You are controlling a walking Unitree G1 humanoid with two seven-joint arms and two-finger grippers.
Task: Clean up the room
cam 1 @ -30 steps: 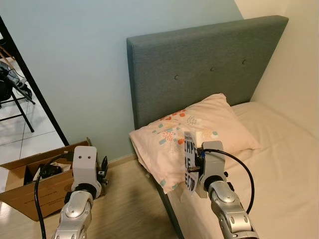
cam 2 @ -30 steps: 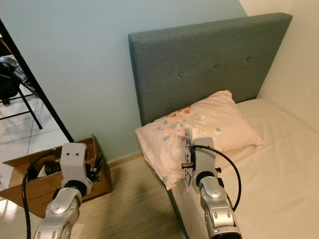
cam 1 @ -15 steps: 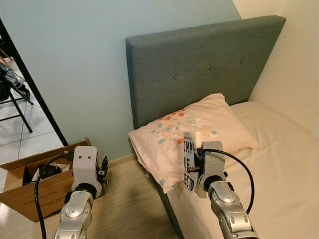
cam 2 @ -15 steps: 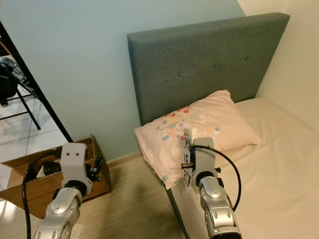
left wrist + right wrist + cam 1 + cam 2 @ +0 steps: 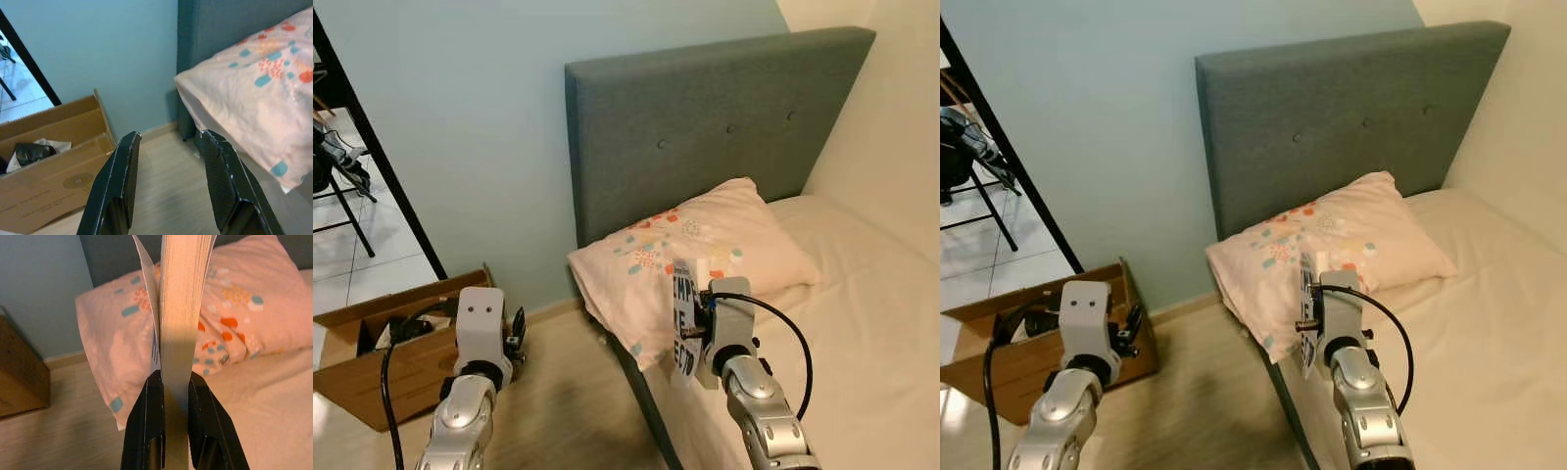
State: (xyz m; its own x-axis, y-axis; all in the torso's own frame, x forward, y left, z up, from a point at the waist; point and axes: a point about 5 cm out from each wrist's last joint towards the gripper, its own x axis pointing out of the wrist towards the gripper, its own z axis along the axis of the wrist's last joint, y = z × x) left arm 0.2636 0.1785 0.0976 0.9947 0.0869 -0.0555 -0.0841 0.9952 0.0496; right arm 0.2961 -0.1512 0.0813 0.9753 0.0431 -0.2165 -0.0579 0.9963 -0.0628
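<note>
**Book held upright near the pillow**

Head view: the right gripper held a book, its white cover with black letters, over the bed edge, before the pillow.

Right wrist view: both fingers pressed the cream page block.

Left wrist view: the left gripper was spread, empty, above the floor.

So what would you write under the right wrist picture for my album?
Right tool shut on a book, held edge-on above the spotty pink pillow on the bed.
</note>
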